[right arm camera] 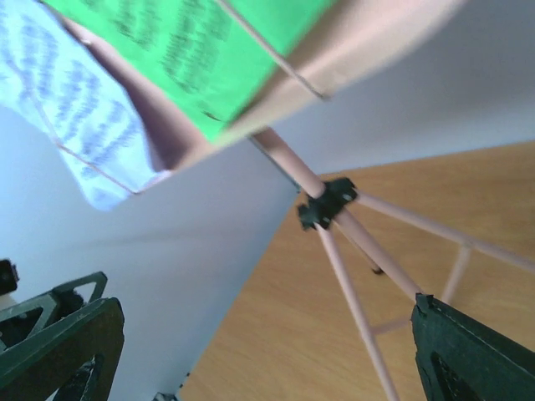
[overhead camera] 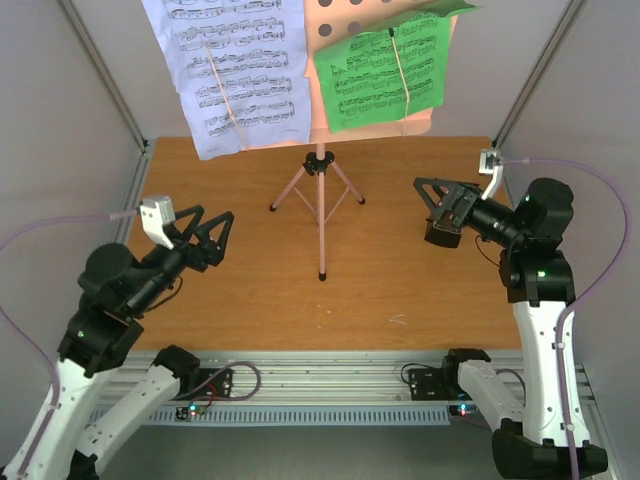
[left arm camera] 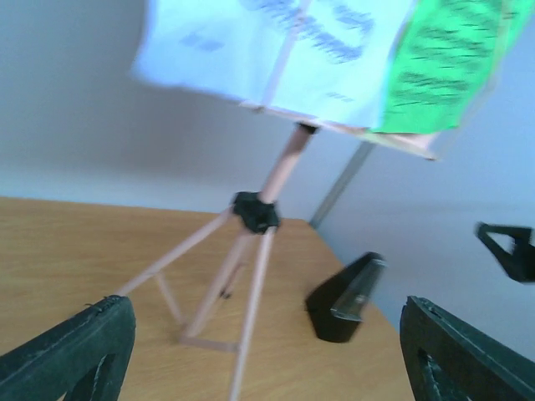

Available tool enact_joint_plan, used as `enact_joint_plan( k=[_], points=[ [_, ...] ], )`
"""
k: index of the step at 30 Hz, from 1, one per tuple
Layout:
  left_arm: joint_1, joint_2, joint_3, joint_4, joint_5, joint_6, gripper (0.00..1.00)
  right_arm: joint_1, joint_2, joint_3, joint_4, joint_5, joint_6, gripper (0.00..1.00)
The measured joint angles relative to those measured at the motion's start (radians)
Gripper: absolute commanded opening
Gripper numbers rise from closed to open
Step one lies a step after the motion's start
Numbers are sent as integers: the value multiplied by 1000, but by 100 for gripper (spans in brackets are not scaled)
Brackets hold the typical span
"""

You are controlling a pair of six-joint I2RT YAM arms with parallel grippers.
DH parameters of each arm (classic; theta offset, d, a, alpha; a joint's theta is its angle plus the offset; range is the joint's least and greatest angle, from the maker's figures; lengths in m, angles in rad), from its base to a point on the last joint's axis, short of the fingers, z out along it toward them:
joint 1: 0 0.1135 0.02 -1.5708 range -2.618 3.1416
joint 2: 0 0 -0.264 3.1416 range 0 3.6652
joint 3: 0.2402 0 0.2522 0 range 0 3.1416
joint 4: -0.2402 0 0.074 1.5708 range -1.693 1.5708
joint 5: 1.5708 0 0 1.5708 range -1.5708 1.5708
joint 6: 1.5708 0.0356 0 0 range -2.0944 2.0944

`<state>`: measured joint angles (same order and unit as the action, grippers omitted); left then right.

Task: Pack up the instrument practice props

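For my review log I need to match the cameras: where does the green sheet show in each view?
Top external: green sheet at the top, right of centre, on the stand.
Left wrist: green sheet in the top right corner, blurred.
Right wrist: green sheet at the top, left of centre, seen from below.
Shared landmark: the black hub where the stand's legs meet.

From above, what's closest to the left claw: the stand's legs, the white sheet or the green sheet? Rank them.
1. Stand's legs, low on the table, just right of the left gripper.
2. White sheet, up high, left.
3. Green sheet, up high, right.
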<state>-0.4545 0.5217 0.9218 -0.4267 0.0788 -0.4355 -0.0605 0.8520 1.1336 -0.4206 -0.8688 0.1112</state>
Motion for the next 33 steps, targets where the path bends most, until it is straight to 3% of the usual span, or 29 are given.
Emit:
enact_joint_plan(
  k=[10,17,23,33],
  points=[
    [0,285,307,-135,277,28,78,56,127,290,-39,90,-52,88],
    [0,330,437,-177,345,77,78,56,320,537,-142,181,-129,76],
    [-2,336,473,-184,363,116,77,56,430,659,-211,258,-168,71],
    [-5,342,473,-217,373,157,78,55,516,704,-237,256,-200,59]
  ],
)
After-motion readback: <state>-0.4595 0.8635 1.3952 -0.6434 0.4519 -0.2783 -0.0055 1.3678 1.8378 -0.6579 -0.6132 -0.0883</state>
